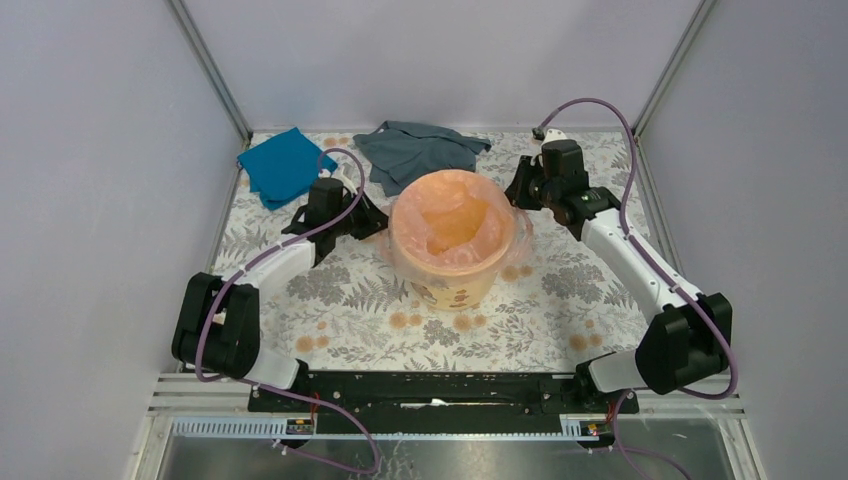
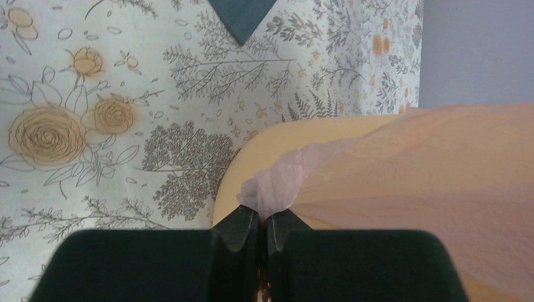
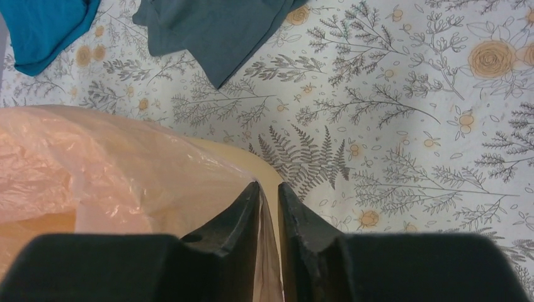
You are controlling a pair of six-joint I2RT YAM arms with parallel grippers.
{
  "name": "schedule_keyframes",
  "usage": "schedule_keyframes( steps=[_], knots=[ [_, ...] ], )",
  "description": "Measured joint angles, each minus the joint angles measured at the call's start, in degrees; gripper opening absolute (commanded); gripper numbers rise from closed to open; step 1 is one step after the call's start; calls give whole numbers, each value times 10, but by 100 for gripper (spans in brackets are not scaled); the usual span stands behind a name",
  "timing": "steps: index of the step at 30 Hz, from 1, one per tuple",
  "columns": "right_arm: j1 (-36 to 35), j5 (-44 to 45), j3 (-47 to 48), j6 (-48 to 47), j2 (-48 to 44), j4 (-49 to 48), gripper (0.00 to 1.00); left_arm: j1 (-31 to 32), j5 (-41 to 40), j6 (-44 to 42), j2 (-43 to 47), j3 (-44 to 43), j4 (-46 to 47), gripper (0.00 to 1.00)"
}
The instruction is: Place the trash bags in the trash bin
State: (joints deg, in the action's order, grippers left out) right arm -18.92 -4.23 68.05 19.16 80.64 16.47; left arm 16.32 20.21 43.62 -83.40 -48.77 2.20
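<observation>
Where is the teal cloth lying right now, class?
In the top view, the teal cloth lies near the far-left corner of the table, left of the grey cloth and beyond the trash bin.

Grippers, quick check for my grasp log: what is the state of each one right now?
Left gripper: jaws closed on a bunched edge of the trash bag.
Right gripper: jaws closed on the trash bag.
</observation>
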Motion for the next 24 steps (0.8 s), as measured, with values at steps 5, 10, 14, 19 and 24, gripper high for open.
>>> schedule_keyframes(
  steps=[5, 10, 14, 19, 24],
  knots=[
    [1, 2, -5, 0, -22, 10, 13, 0, -1, 7, 13, 36, 18, 4],
    [1, 2, -30, 5, -43, -13, 6, 0, -3, 20, 29, 74, 38, 4],
    [1, 1, -89, 20, -40, -72, 3, 0, -10, 29, 41, 95, 52, 5],
    [1, 0, -144, 42, -15, -127, 3, 14, -21, 35, 42, 108, 57, 5],
    [2, 0, -167, 49, -3, -175, 6, 38, -38, 45, 42, 126, 79, 6]
  ],
)
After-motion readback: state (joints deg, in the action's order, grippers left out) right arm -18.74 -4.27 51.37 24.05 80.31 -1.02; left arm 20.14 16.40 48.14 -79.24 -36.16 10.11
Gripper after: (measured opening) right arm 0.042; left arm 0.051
